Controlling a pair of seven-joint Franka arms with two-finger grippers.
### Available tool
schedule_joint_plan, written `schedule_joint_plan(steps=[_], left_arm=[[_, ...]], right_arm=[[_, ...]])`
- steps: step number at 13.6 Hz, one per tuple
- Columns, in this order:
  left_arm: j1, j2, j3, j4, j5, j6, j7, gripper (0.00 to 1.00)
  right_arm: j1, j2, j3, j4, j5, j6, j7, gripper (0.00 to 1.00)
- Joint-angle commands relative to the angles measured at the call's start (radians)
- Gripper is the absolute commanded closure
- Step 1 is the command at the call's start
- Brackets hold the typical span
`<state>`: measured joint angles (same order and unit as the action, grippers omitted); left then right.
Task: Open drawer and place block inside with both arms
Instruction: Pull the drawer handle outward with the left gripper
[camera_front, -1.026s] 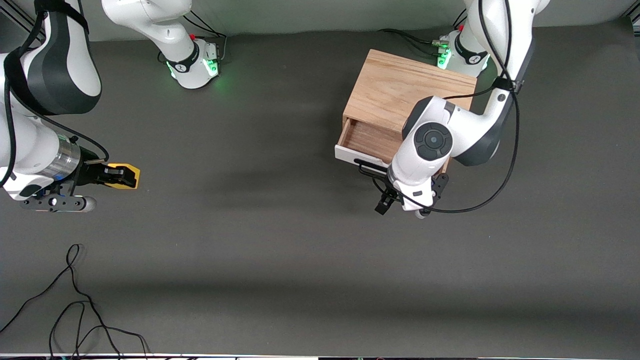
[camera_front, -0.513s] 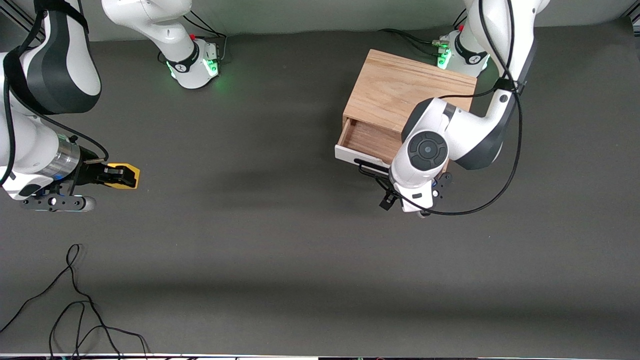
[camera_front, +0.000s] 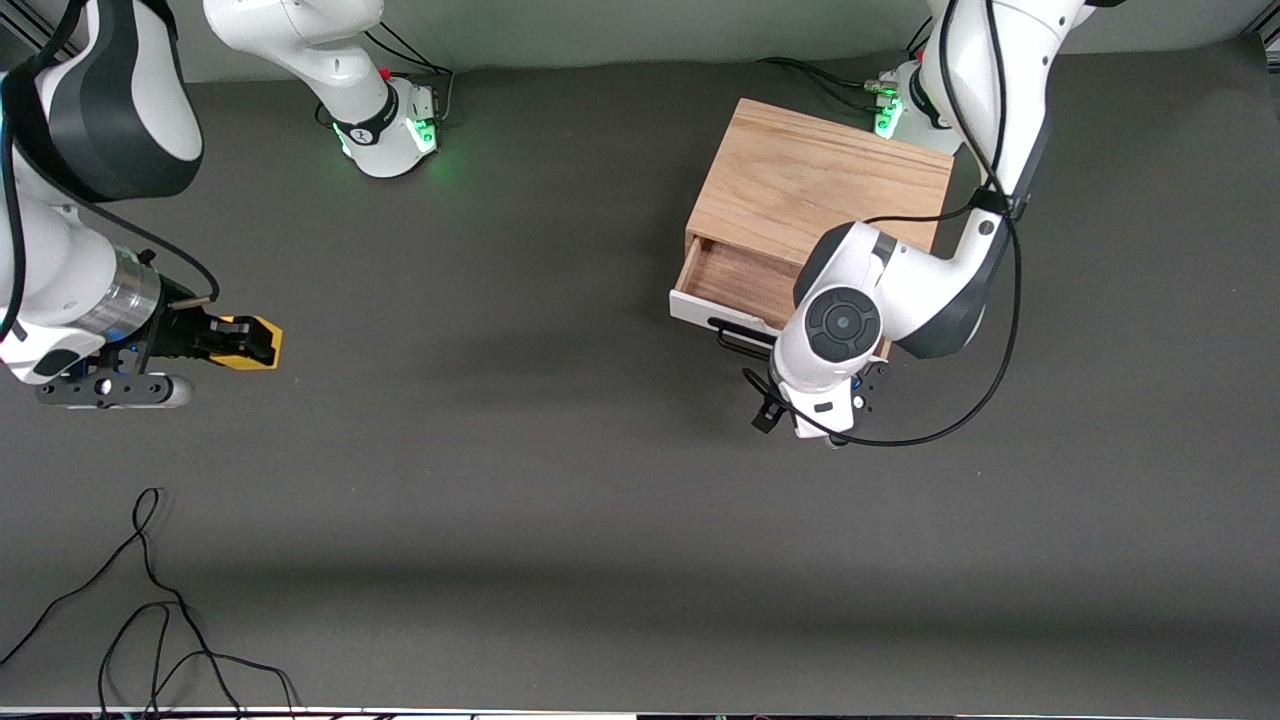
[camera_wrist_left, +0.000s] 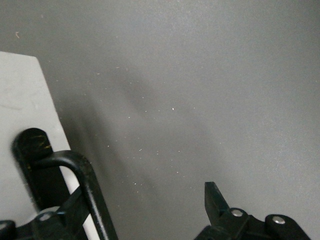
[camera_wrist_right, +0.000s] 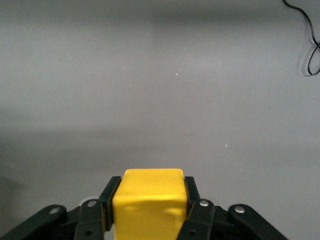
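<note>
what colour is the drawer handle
Black: the wire handle on the drawer, clearest in the left wrist view.

The room light is even and soft, coming from above. The dark grey surface (camera_front: 560, 480) shows wide, faint shadow bands. Green lamps glow at both arm bases. The front view is sharp. In the left wrist view the black handle (camera_wrist_left: 82, 192) close up looks blurry.

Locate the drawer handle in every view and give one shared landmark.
Front view: drawer handle on the white drawer front, beside the left pincer.
Left wrist view: drawer handle against the drawer front.
Right wrist view: not in it.
Shared landmark: the drawer front.
</note>
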<state>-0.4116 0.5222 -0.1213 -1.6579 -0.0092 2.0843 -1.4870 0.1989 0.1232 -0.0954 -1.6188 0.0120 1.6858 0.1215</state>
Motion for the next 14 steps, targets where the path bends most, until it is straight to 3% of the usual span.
schedule_joint_plan(steps=[1,9,10,12,14], left_arm=[[-0.003,0.015,0.002,0.039,0.012,0.002,0.008,0.01],[0.001,-0.016,0.002,0.107,0.058,-0.018,0.010,0.01],[0.004,-0.028,0.002,0.128,0.057,-0.061,0.011,0.01],[0.007,-0.047,0.002,0.235,0.045,-0.265,0.066,0.01],[0.036,-0.109,-0.001,0.300,0.040,-0.465,0.224,0.01]], right_arm=[[0.022,-0.019,0.000,0.014,0.003,-0.020,0.024,0.73],[0.056,-0.027,-0.001,0.010,0.002,-0.040,0.047,0.73],[0.056,-0.027,-0.001,0.010,0.002,-0.040,0.046,0.73],[0.053,-0.028,-0.012,0.010,0.002,-0.041,0.032,0.73],[0.045,-0.033,-0.021,0.005,0.002,-0.048,0.026,0.73]])
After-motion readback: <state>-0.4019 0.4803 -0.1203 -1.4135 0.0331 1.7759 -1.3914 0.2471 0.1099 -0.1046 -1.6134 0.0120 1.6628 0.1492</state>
